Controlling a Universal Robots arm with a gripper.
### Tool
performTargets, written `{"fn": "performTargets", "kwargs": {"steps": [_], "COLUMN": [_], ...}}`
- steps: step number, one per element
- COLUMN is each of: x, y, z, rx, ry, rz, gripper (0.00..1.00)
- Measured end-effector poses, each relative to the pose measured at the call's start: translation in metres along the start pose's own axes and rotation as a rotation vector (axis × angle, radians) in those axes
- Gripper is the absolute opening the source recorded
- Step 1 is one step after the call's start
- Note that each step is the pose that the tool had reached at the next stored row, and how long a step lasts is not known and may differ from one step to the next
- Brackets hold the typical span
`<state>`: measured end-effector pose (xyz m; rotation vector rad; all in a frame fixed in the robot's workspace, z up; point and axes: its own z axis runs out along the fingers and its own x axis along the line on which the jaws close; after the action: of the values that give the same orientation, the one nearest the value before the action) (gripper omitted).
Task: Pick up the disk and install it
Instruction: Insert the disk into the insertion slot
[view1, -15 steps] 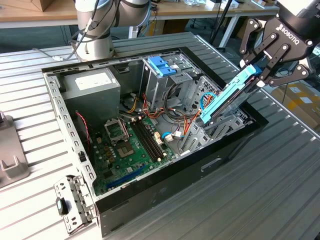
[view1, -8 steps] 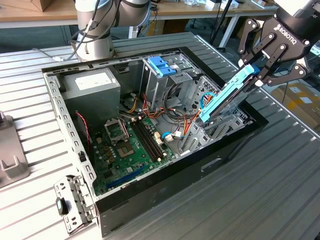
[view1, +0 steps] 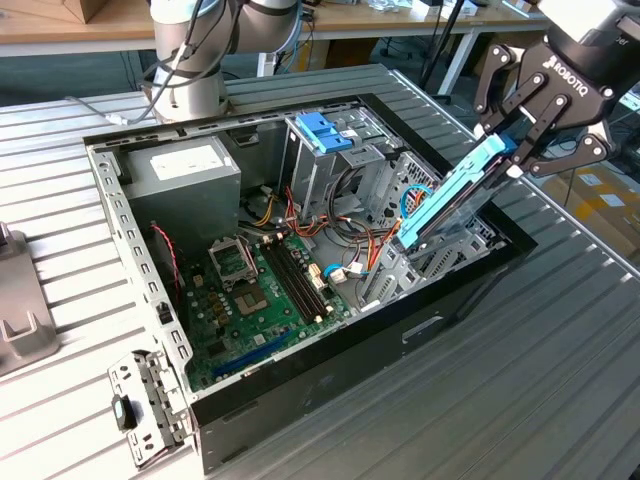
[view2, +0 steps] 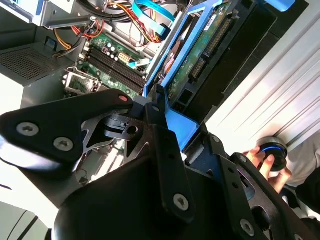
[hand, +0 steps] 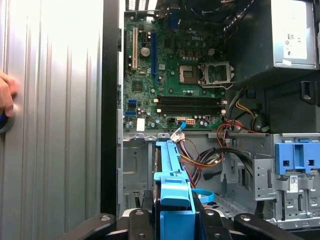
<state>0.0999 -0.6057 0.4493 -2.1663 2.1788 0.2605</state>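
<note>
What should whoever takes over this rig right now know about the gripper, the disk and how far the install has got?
Gripper: shut on the disk, gripping its upper end.
Disk: tilted, lower end down inside the open computer case at the exterior view's right, among the cables beside the drive cage.
Done: disk picked up and brought to the case.
Left: disk not yet seated; gripper not released.
A person's hand rests on the table nearby.

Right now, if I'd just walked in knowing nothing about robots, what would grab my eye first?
Probably the black end effector at the exterior view's right, shut on a light blue disk tilted steeply over the open computer case. Next, the green motherboard on the case floor with its tangle of coloured cables. In the second wrist view, a hand rests on a round blue-ringed knob.
</note>
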Motion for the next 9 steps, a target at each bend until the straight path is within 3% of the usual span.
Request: {"fn": "performTargets", "kwargs": {"steps": [9], "x": [0.0012], "y": [-0.0006], "z": [0.0071], "rx": [0.0], "ry": [0.0], "rz": [0.0], "gripper": [0.37]}}
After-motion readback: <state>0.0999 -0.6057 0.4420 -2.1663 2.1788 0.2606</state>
